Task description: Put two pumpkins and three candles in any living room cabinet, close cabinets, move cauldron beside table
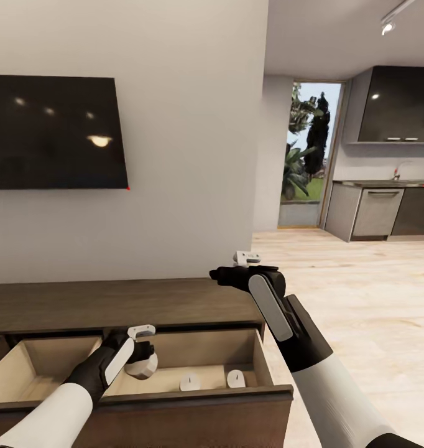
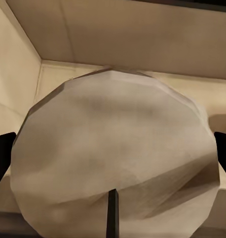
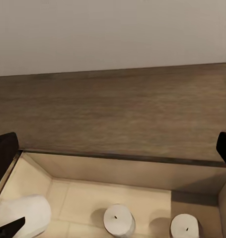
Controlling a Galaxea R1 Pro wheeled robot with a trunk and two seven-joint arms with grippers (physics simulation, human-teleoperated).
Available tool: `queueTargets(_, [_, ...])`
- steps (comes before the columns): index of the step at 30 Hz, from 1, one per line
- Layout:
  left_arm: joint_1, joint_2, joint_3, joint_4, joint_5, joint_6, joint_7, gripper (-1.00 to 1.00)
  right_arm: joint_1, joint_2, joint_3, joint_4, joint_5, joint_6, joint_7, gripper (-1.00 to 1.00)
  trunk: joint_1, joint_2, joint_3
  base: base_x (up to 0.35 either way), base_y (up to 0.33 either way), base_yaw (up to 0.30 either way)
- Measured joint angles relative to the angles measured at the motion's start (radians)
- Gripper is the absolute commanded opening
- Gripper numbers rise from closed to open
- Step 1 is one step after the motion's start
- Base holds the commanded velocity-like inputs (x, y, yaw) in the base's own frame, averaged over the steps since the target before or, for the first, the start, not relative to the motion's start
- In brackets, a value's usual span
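From the head view, the cabinet runs across the lower left under a wall TV, its drawer pulled open at the bottom of the frame. The left gripper is down inside that drawer, fingers closed on a candle, low near the drawer floor, likely so it can be set down upright rather than dropped. Two more candles stand right of it, near the drawer front. The right gripper hovers at centre above the cabinet's right end, apparently parked out of the way; I cannot tell there how its fingers stand. In the left wrist view the held candle fills the middle, dark fingers pressed at both its sides. In the right wrist view, fingertips at both edges stand wide apart with nothing between; the two candles sit at bottom centre and right, the held one bottom left. No pumpkins or cauldron are visible from here.
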Motion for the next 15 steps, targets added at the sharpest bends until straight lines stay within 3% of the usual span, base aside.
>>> queueTargets(15, [-0.002,-0.001,0.001,0.000,-0.001,0.009,0.010,-1.00,0.000,0.000,0.000,0.000,0.001,0.000,0.001,1.00,0.050,-0.091,-0.041,0.000,0.000,0.000])
